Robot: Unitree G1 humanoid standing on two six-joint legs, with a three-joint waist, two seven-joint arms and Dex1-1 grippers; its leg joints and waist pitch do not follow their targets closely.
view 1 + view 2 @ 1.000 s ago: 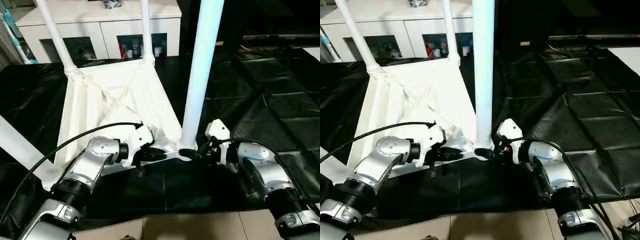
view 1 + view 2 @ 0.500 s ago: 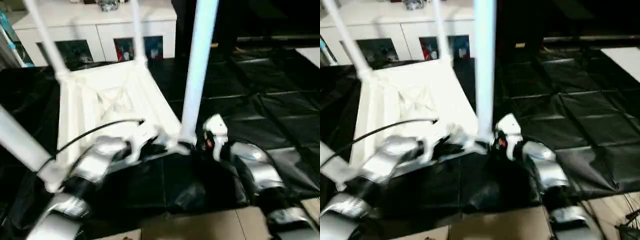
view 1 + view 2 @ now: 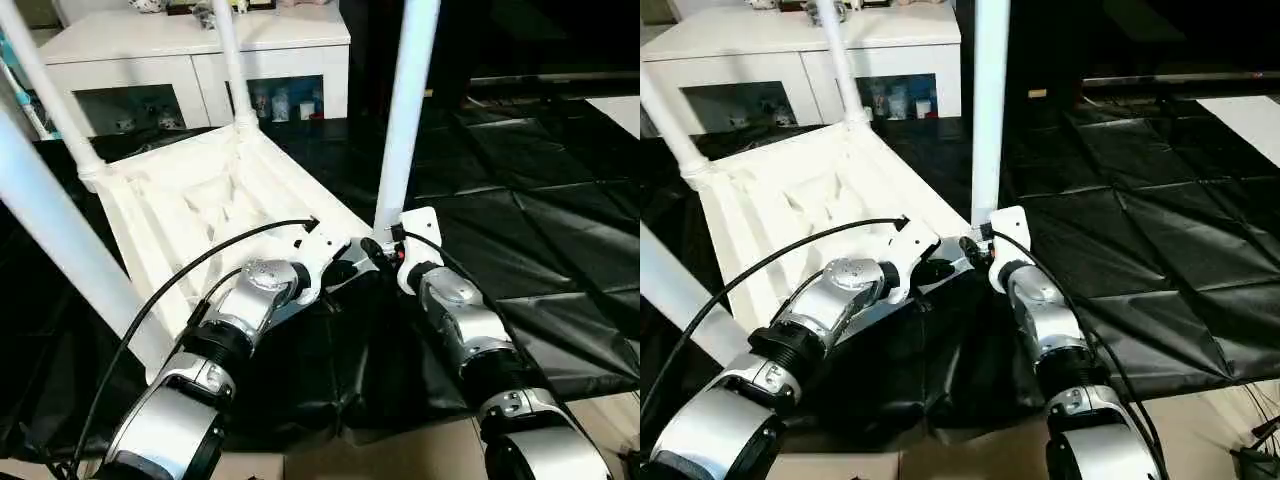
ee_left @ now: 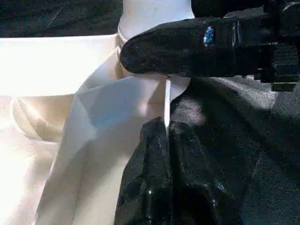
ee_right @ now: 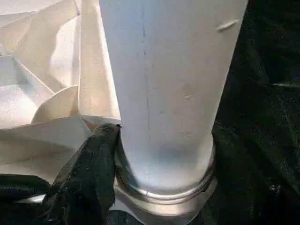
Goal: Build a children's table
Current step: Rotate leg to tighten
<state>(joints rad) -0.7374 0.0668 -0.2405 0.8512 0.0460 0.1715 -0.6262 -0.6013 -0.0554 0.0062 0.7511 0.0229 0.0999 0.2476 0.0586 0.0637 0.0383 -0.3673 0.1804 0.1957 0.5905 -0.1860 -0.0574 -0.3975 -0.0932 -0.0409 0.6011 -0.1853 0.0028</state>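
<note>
The children's table lies upside down on the black cloth, its ribbed underside facing up and its white legs standing in the corner sockets. My left gripper is shut on the thin white rim at the near corner, pinched between its pads. My right gripper is closed around the base of the near right leg; one black finger presses against the leg just above its socket ring. The other gripper's finger lies across that leg's base.
A white cabinet with glass doors stands behind the table. The black cloth spreads to the right and is bunched into folds under my forearms. Light floor shows at the near edge.
Both arms have reached forward, keeping their holds, and the table's near corner has swung away from me, turning the table on the cloth. The cloth has bunched up. The view has also shifted.
</note>
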